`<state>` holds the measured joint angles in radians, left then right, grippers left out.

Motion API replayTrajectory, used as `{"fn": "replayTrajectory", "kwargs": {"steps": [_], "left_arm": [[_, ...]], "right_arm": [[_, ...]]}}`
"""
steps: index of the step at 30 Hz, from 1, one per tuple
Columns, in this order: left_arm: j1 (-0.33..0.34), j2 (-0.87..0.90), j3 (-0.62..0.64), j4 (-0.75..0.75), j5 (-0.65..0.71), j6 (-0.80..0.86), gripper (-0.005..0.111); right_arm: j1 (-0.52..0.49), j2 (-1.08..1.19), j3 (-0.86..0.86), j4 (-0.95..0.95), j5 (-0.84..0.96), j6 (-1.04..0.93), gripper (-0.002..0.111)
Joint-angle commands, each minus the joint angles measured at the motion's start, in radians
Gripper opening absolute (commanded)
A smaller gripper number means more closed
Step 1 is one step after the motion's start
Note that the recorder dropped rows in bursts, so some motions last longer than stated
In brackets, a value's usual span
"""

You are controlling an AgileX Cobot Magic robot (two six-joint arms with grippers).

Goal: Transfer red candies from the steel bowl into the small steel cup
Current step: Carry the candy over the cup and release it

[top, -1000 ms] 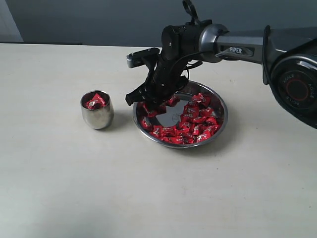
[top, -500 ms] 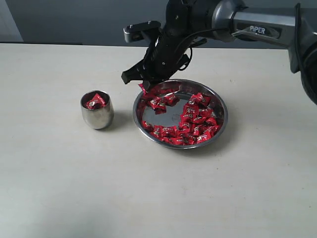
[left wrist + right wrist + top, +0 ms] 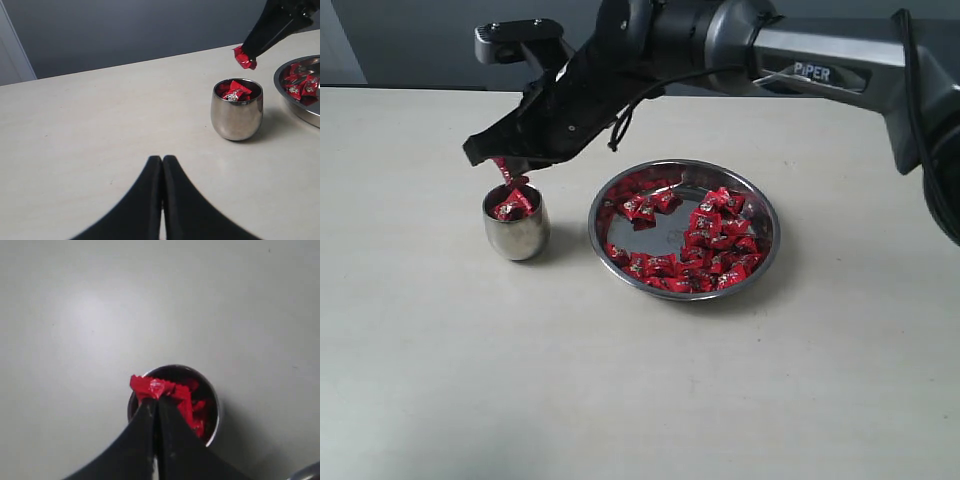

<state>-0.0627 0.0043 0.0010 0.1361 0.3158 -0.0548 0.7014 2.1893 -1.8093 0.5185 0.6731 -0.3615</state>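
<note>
R tool (image 3: 498, 163) clamped on one red candy (image 3: 508, 176) just above small steel cup (image 3: 516, 225), mid-left of frame; L tool (image 3: 161, 162) closed, empty.

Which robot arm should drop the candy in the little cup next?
The right one. The right end effector pinches a red candy just above the small steel cup, so it only needs to let go. The left end effector is shut, empty and set back from the cup.
</note>
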Motion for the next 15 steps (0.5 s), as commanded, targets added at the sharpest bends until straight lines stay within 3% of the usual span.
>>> {"fn": "replayTrajectory", "kwargs": {"steps": [1,9,15], "left_arm": [[-0.010,-0.004,-0.001,0.000,-0.007,-0.006,0.000],[-0.010,-0.004,-0.001,0.000,-0.007,-0.006,0.000],[-0.010,-0.004,-0.001,0.000,-0.007,-0.006,0.000]], "right_arm": [[0.015,0.022,-0.001,0.003,-0.060,-0.013,-0.001],[0.015,0.055,-0.001,0.003,-0.061,-0.013,-0.001],[0.015,0.053,-0.001,-0.025,-0.055,-0.013,0.020]]}}
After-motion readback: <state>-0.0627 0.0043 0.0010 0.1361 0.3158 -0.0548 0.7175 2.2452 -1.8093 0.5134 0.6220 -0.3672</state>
